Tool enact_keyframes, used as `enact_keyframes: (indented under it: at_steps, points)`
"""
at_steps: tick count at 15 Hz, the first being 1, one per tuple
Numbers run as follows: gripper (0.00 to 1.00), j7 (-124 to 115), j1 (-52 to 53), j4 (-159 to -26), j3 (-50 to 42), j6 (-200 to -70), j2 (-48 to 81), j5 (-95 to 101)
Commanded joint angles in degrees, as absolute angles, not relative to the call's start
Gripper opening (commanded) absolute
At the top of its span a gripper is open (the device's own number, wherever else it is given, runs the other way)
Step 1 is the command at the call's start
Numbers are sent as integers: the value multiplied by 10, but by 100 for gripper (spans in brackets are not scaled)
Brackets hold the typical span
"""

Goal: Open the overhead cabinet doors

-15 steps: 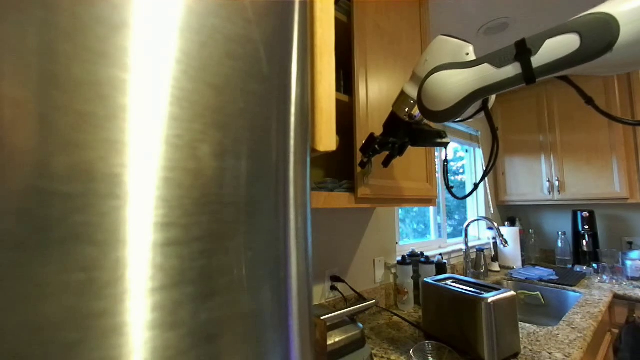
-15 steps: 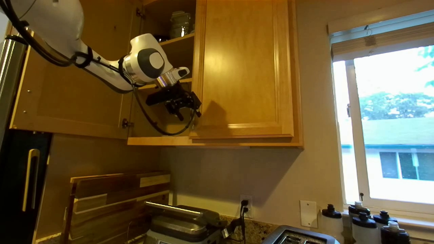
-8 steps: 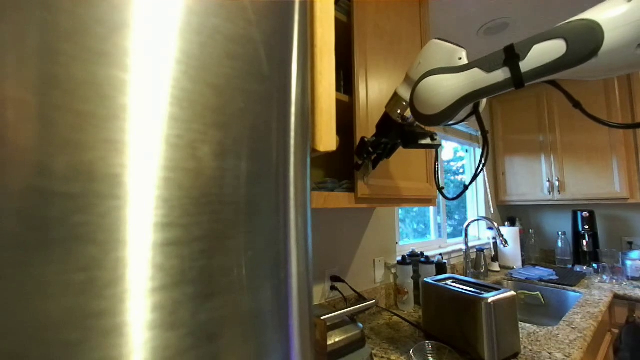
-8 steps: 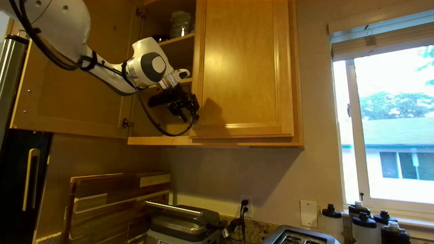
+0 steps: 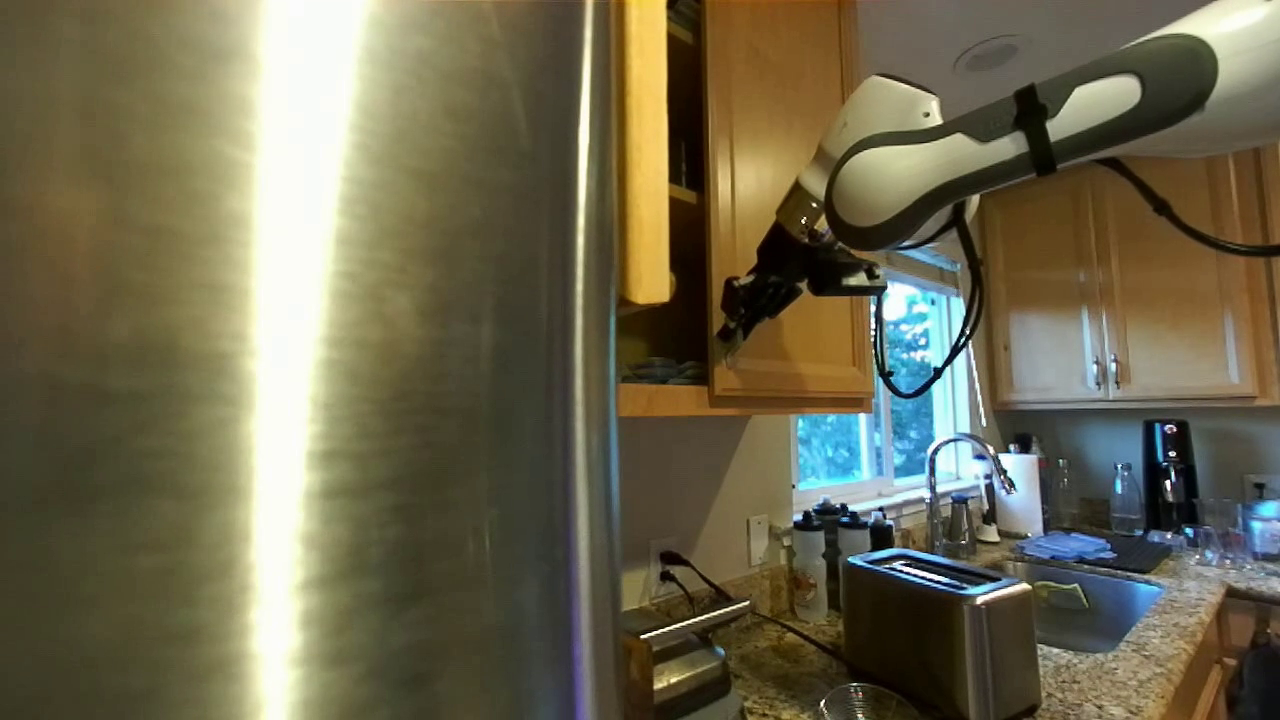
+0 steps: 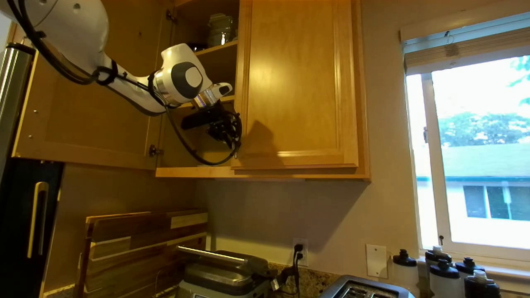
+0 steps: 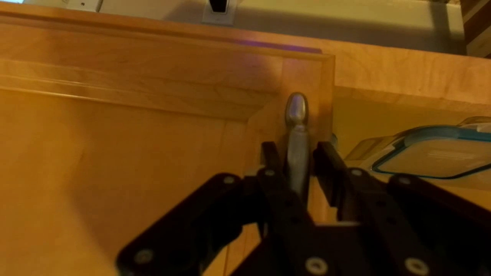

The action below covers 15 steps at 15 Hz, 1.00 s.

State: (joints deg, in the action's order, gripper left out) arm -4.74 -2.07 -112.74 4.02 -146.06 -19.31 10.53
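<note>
Of the overhead cabinet doors, the left-hand oak door is swung wide, and its edge shows beside the fridge. The right-hand door lies flat against its frame. My gripper is at that door's lower inner corner, fingers straddling the slim metal handle. A thin strip of door shows between the handle and the right finger, so the jaws are narrowed but not visibly clamped. In an exterior view the gripper points down at the door's edge; the handle is mostly hidden there.
A stainless fridge fills one side of an exterior view. Glass containers sit on the shelf right beside the handle. Below stand a toaster, a grill and cutting boards. A window lies beyond the cabinet.
The gripper has shifted slightly in to the handle, and its fingers have come much closer together around it. Neither door has visibly moved.
</note>
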Motion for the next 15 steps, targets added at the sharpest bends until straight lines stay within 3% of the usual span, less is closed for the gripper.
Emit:
enact_keyframes:
  at_steps: [1,4,5,15]
  points:
    - [12,-34,-3,-1143,43,-1482,-187,92]
    - [6,-42,-11,-1159,44,-1470,-207,100]
    - [10,-52,-18,-1166,45,-1464,-216,106]
    - [10,-181,-71,-1263,65,-1385,-341,126]
